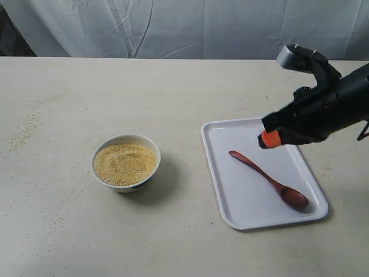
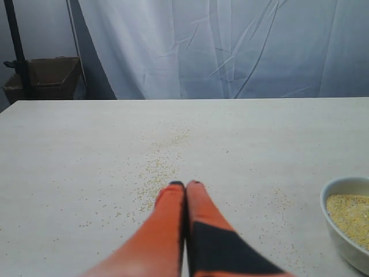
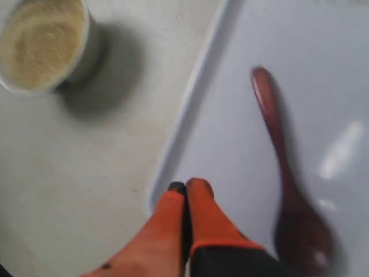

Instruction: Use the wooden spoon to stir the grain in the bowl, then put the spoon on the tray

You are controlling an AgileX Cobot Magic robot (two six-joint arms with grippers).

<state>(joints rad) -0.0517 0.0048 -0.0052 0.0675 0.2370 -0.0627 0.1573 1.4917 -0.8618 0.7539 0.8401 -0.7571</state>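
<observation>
The dark reddish wooden spoon (image 1: 268, 179) (image 3: 285, 173) lies flat on the white tray (image 1: 230, 202) (image 3: 230, 115), handle toward the bowl side. The white bowl (image 1: 125, 163) (image 3: 86, 52) (image 2: 340, 231) holds yellow grain (image 1: 125, 164) (image 3: 40, 40) (image 2: 350, 212) and stands left of the tray. My right gripper (image 1: 268, 139) (image 3: 185, 186) hovers above the tray's upper part, orange fingers pressed together, holding nothing, apart from the spoon. The left gripper (image 2: 185, 183) is shut and empty over bare table; it does not show in the exterior view.
Loose spilled grains (image 2: 158, 167) dot the table (image 1: 57, 115) at the left. A white cloth backdrop (image 1: 173, 29) hangs behind the table. A cardboard box (image 2: 46, 78) sits beyond the table's far corner in the left wrist view.
</observation>
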